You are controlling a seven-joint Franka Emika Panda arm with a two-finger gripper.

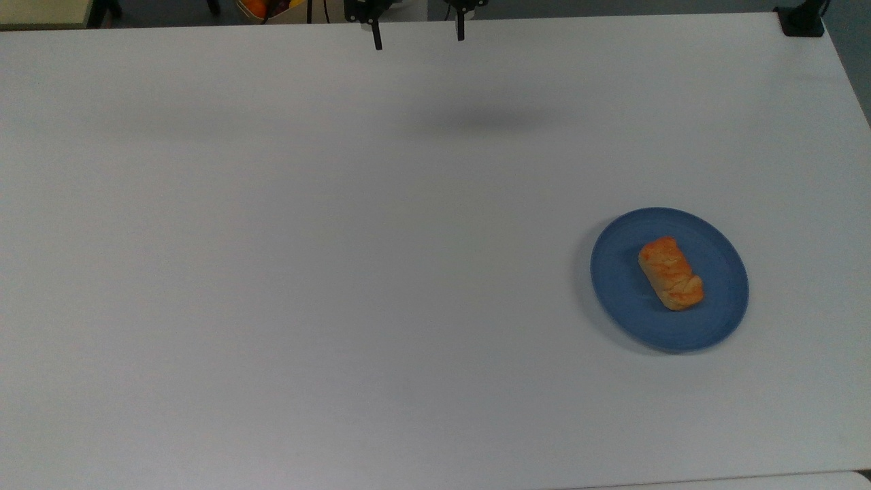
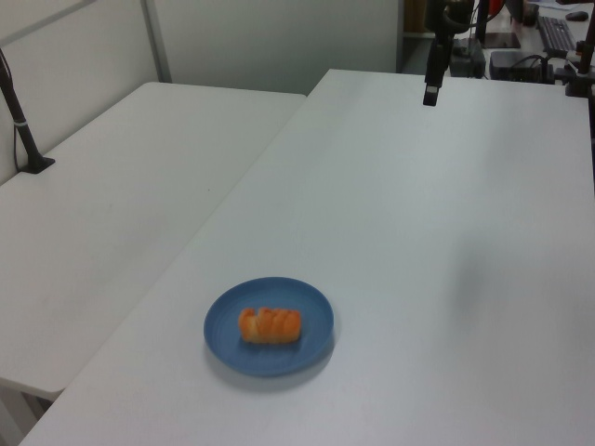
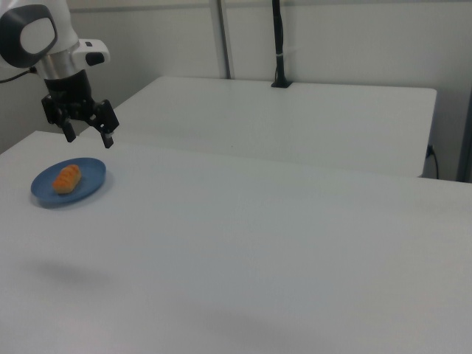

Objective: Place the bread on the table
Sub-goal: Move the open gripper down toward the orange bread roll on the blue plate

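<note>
**Bread on the plate, hand aloft**

I see my hand (image 3: 88, 132) released, fingers spread wide, hanging above the white desk (image 1: 340, 272). Well apart from it, the bread (image 1: 670, 273) lies on the blue plate (image 1: 616, 272).

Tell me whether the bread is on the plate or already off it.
On the plate. The bread lies near the middle of the blue plate, not on the bare table; the open gripper hangs apart from it.

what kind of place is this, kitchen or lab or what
Most likely a robotics lab or test room, not a kitchen: a robot arm's gripper hangs over a plain white table, whose contents are one bread on a blue plate.
</note>
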